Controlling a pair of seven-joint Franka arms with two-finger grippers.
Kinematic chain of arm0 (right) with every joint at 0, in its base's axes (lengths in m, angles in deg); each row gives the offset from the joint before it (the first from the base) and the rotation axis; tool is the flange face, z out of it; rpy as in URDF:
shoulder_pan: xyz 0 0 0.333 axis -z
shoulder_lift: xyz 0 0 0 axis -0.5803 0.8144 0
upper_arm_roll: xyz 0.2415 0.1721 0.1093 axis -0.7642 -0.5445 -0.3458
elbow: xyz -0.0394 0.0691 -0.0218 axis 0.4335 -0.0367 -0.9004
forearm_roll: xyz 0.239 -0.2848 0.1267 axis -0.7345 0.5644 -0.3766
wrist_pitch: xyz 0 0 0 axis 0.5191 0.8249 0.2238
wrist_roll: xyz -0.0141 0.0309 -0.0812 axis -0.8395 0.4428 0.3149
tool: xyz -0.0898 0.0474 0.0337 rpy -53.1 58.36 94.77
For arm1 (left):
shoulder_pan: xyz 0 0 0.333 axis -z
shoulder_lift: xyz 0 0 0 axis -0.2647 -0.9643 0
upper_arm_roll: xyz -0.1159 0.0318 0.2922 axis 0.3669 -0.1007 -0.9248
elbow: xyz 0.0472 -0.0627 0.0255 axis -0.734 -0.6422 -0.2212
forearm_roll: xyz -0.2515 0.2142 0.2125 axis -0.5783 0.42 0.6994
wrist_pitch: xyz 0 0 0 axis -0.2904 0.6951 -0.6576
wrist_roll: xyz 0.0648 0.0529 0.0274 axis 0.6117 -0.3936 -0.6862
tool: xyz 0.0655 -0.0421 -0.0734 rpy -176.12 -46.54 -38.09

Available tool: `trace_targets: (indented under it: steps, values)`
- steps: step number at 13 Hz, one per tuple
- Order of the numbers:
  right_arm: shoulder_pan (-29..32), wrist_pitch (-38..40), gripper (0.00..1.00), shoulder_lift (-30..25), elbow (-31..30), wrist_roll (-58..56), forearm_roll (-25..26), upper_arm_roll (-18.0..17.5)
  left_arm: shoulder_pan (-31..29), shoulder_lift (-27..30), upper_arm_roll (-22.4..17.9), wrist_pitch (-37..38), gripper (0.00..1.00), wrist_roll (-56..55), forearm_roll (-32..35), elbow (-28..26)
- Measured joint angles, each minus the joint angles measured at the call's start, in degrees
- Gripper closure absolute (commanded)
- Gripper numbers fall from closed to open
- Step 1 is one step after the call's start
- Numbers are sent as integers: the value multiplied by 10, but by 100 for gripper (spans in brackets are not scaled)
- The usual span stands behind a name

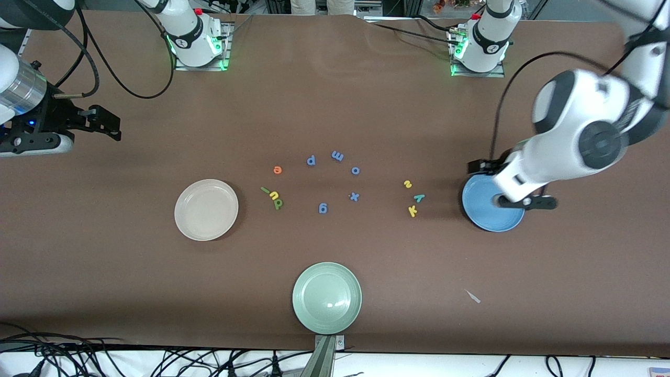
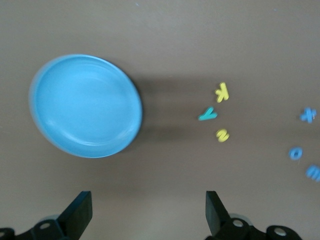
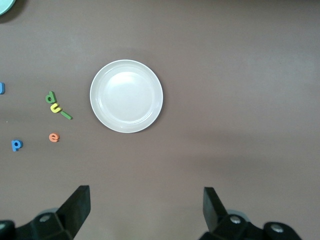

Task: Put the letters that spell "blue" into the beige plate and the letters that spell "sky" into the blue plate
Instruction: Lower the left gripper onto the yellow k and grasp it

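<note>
Blue plate point(image 1: 484, 217) bare, beige plate point(image 1: 206, 209) bare, small foam letters on table, left claw point(image 2: 147, 215) wide over blue plate, right claw point(image 3: 146, 212) wide, waiting.

brown matte table cover point(image 1: 335, 94) across the whole surface, black cables point(image 1: 157, 361) tangled along white front edge, even overhead light, soft shadows

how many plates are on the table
3: the beige plate toward the right arm's end, the blue plate toward the left arm's end, partly covered by that arm, and a pale green plate nearest the front camera.
</note>
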Motion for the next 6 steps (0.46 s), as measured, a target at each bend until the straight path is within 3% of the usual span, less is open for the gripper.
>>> trace_targets:
  steps: [4, 6]
  values:
    - [10, -12, 0, 4, 0, 2, -4, 3, 73, -101, 1, -93, 1, -160, 4, 4]
    - [25, -14, 0, 8, 0, 2, -21, 5, 84, -150, 1, -124, 7, -182, 5, 33]
